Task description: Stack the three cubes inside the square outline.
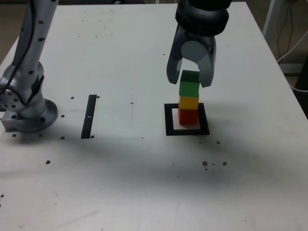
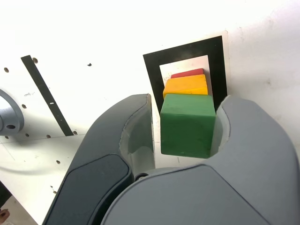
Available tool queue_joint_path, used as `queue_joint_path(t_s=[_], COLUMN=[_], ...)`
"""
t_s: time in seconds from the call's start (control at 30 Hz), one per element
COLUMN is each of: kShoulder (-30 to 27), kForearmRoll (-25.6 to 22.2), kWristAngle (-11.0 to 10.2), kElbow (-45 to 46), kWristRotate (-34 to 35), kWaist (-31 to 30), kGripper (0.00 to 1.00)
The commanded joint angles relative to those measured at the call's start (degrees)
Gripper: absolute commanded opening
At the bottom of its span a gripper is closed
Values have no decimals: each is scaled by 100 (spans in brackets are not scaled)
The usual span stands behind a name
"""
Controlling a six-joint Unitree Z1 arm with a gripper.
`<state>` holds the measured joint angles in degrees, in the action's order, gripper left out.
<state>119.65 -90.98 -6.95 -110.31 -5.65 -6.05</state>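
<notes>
Gripper (image 2: pixel 187 97) jaws occupy the foreground of the wrist view, parted partway and straddling the green cube (image 1: pixel 189 89). A gap shows beside one jaw; whether the other touches the cube cannot be told. No firm grip is evident. The three cubes form a column right of centre in the exterior view: green uppermost, yellow cube (image 1: pixel 188 102) between, red cube (image 1: pixel 188 117) at the base. The base sits within the square outline (image 1: pixel 170 131) on the tabletop (image 1: pixel 130 178), toward the frame's right-hand side. Stacking appears complete; the likely remaining step is release and withdrawal. Caution: an off-centre retreat may drag the green cube if one jaw rubs its face. Uneven opening may push the column sideways. Lowering the wrist may topple it. Widen the jaws fully, then retract without lateral motion.
</notes>
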Motion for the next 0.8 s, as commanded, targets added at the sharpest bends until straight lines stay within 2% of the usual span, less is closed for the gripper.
queue_joint_path(t_s=[0.0,0.2,0.37,0.77], kShoulder=[27,-6,-148,-933], kForearmRoll=[-35,-36,-56,-88], kWristAngle=[4,-26,-136,-205], kElbow=[21,49,62,592], kWristRotate=[-12,-15,-15,62], kWaist=[-11,-11,-11,-11], kGripper=[91,94,98,99])
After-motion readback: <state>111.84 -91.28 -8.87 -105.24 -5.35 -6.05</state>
